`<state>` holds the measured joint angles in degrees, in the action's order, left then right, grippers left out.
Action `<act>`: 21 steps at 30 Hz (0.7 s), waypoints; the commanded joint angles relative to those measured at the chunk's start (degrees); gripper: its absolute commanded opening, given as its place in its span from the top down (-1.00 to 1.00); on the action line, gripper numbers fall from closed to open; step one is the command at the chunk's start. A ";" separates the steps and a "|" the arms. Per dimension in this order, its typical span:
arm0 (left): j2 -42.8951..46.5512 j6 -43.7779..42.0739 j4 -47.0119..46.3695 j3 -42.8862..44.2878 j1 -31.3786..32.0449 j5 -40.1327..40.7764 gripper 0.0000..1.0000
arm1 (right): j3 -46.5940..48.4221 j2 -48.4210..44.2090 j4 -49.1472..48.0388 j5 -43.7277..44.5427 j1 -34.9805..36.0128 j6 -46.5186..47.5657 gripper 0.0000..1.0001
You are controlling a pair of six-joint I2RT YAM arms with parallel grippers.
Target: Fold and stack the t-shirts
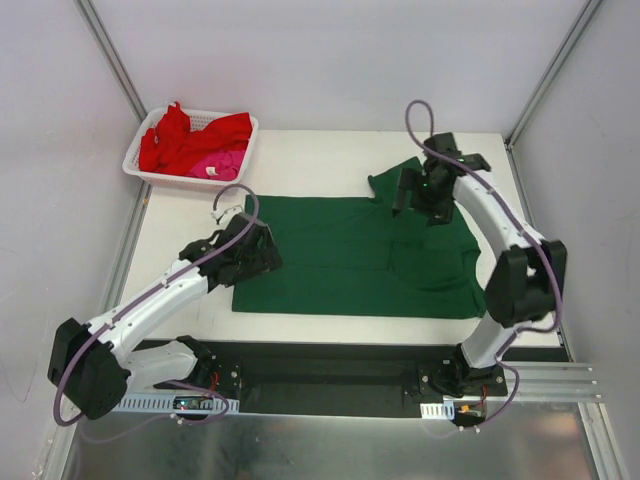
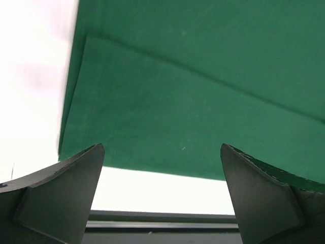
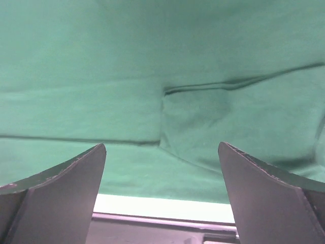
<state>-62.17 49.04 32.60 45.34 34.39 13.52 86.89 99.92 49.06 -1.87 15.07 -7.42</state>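
Observation:
A dark green t-shirt [image 1: 360, 255] lies spread on the white table, one long side folded over, a sleeve sticking out at the back right. My left gripper [image 1: 262, 252] is open and empty over the shirt's left edge; the folded cloth [image 2: 193, 112] fills the left wrist view. My right gripper [image 1: 408, 192] is open and empty above the shirt's back right part; the right wrist view shows green cloth [image 3: 152, 76] with fold lines. A red t-shirt [image 1: 185, 137] and a magenta-pink one [image 1: 215, 163] lie bunched in the basket.
A white mesh basket [image 1: 140, 172] stands at the table's back left corner. White walls and metal posts close in the table. A black base rail [image 1: 330, 375] runs along the near edge.

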 commanded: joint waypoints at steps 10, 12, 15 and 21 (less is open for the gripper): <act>-6.21 -9.48 -6.23 10.99 -11.80 -13.08 -0.98 | -23.16 -24.77 -4.94 -12.55 -24.38 -3.11 -0.93; -6.47 -9.84 -6.23 11.08 -11.98 -13.43 -0.99 | -25.54 -25.47 -5.63 -9.82 -25.61 -3.22 -0.93; -6.73 -9.40 -6.23 9.68 -12.33 -13.43 -0.99 | -23.02 -22.59 -6.78 -12.36 -26.23 -1.02 -0.93; -9.10 -8.96 -6.50 11.43 -12.95 -13.43 -0.99 | -11.14 -10.73 -6.52 -9.93 -22.11 -1.19 -0.93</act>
<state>-69.91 41.01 27.18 54.33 22.09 1.04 69.01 84.33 44.75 -13.67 -10.31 -8.73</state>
